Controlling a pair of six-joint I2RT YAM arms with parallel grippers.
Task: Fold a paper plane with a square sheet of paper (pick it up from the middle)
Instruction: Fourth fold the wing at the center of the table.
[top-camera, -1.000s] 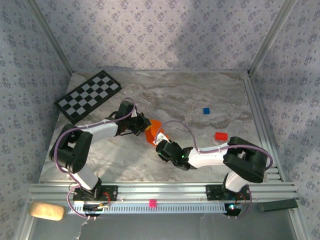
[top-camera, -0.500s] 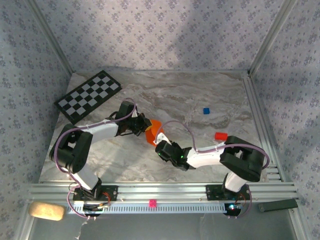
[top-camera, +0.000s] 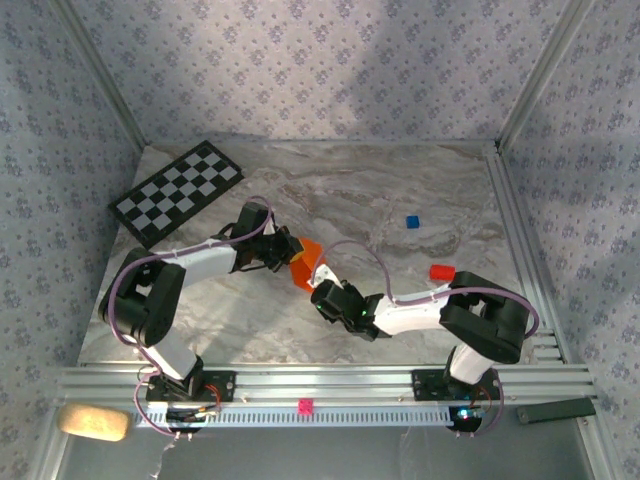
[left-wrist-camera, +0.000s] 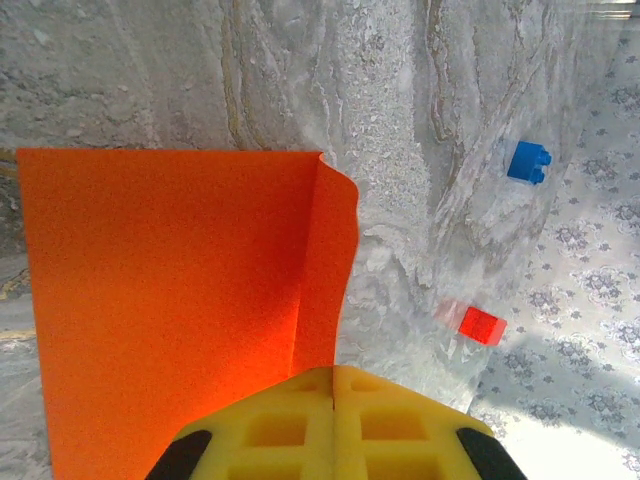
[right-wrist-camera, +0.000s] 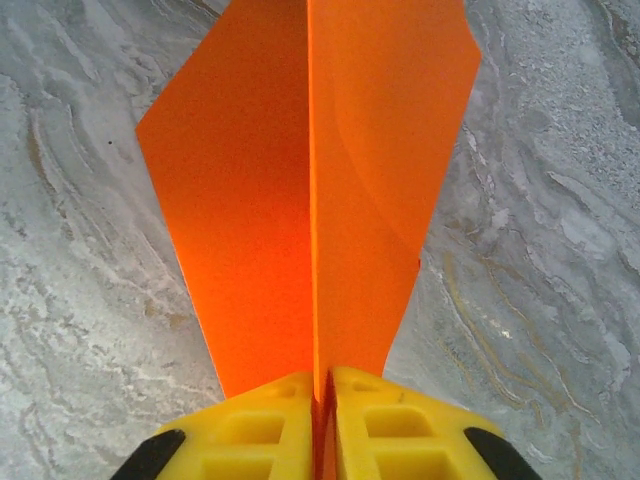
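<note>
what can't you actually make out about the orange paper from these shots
Top view: most of the thin bright orange paper sheet is covered by the left gripper and right gripper; its outline is unreadable.
Left wrist view: its near edge sits behind the yellow fingertips, cut by the frame bottom.
Right wrist view: its lower end vanishes between the yellow pads.

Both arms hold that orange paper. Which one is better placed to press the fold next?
Likely the right. The right fingers pinch the orange paper squarely on its centre crease, ready to slide along it; the left fingers grip where one flap curls loose.
</note>
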